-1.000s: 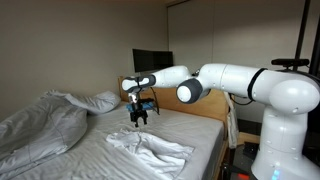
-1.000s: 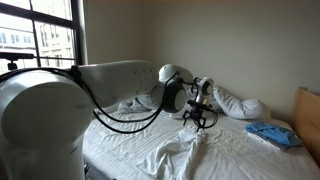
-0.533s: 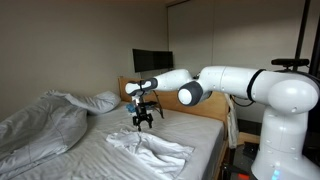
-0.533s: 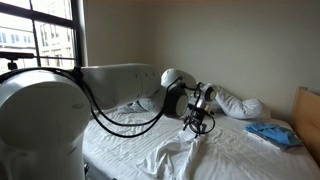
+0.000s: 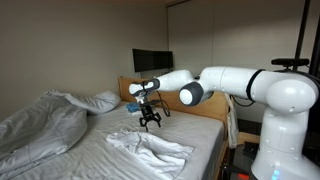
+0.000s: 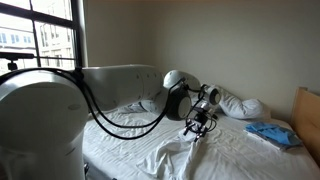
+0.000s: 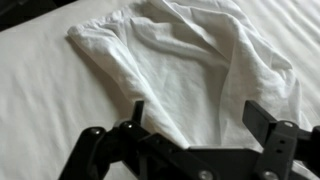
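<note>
White crumpled fabric cloth point(image 7: 190, 60) under your black pincer point(image 5: 150, 121).
Your pincer's jaws stand apart and empty, hovering just above the cloth, which lies bunched at lower centre of both exterior views on the white-sheeted bed point(image 5: 85, 160).

The fingers point(image 5: 146, 124) have moved sideways across the bed point(image 5: 192, 127) and sunk lower, now closer above the crumpled white cloth point(image 5: 150, 150).

Dim warm room, daylight thru window point(image 6: 38, 40), low-res, wrist view soft/blurry
</note>
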Robot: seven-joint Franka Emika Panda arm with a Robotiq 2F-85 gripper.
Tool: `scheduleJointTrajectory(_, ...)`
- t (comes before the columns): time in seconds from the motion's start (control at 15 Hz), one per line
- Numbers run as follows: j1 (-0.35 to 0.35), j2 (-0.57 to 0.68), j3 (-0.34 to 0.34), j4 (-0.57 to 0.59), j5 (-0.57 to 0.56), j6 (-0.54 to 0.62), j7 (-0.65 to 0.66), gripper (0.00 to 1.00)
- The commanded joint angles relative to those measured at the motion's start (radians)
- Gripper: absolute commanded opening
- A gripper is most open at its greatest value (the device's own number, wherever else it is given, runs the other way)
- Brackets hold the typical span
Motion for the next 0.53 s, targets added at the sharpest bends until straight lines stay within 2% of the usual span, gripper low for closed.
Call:
scheduleJointTrajectory(0.0,-0.038,-0.001,0.012,-0.014,0.022,-0.102,0.049,1.00)
scheduleJointTrajectory(0.2,-0.051,0.003,0.023,-0.044,0.034,-0.153,0.022,1.00)
scheduleJointTrajectory(0.47,-0.055,0.010,0.041,-0.098,0.075,-0.134,0.018,1.00)
